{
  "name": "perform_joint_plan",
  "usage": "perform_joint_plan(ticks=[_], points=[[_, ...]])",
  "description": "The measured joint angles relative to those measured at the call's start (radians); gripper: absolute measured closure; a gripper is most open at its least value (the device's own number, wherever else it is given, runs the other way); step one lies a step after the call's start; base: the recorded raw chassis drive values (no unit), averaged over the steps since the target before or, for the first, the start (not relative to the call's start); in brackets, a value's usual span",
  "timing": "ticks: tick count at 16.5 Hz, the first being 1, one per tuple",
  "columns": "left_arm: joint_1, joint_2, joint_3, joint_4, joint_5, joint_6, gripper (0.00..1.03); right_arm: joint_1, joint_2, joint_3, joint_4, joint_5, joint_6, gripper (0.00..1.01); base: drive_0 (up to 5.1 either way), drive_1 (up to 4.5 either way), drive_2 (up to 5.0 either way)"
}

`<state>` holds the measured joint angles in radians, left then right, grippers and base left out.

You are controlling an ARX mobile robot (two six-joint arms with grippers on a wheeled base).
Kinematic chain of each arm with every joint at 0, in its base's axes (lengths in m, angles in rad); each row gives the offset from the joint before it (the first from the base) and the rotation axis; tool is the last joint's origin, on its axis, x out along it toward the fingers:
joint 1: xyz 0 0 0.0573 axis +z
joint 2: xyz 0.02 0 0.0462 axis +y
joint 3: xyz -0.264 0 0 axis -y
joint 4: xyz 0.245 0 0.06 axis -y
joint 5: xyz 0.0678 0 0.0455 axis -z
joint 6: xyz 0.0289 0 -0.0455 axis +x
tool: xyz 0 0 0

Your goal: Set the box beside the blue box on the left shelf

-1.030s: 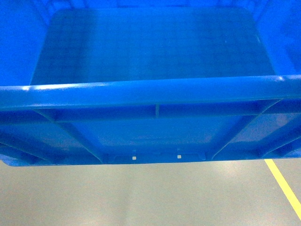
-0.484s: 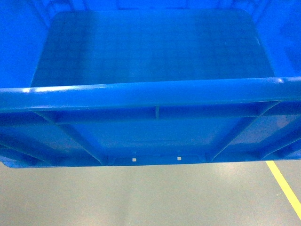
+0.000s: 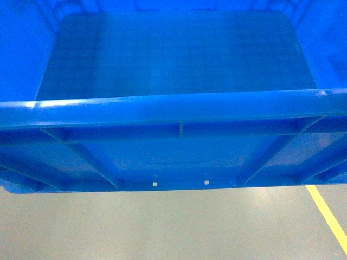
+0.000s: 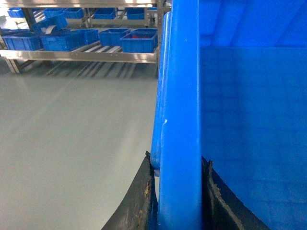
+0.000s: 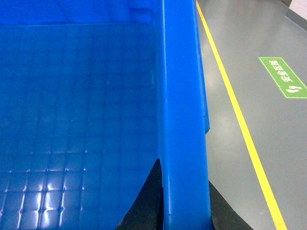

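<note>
Head view: the box [image 3: 173, 81] fills nearly the whole frame, held off the grey floor [image 3: 162, 227], near rim w/ ribbed wall below it. Inside is bare, grid-textured floor, nothing loaded. Neither jaws visible here. Yellow floor line [image 3: 328, 216] at lower right.

Left wrist view: left gripper [image 4: 176, 191] jaws pinched on the box's left rim, one black pad outside the wall, one inside. Beyond the jaws, well apart, a metal rack [image 4: 81, 53] w/ roller rails carries several smaller blue bins [image 4: 138, 40]; one seems to hold sth red, rest too small to tell.

Right wrist view: right gripper [image 5: 184, 201] jaws closed on the right rim, same way, pads either side of the wall. Green floor sign [image 5: 283, 76] out past the yellow line.

Handling, my guess: stiff plastic, empty so prob light for its bulk, but glossy and wide, so could slip or swing. Thick rolled rim on opposite sides looks like the best hold; keep both sides level.
</note>
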<state>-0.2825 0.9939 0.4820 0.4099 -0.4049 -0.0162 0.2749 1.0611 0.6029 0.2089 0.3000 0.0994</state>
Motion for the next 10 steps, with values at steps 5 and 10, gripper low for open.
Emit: perform_joint_plan(ticks=[5,10], points=[[0.0,0.0,0.0,0.001,-0.001,0.0,0.86,0.0,0.0,0.0,0.0,0.0,0.0,0.93,-0.1,4.05,-4.2],[0.0,0.0,0.0,-0.002,-0.002,0.001,0.86,0.0,0.003,0.0,0.0,0.0,0.001,0.93,0.0,4.1,-4.1]])
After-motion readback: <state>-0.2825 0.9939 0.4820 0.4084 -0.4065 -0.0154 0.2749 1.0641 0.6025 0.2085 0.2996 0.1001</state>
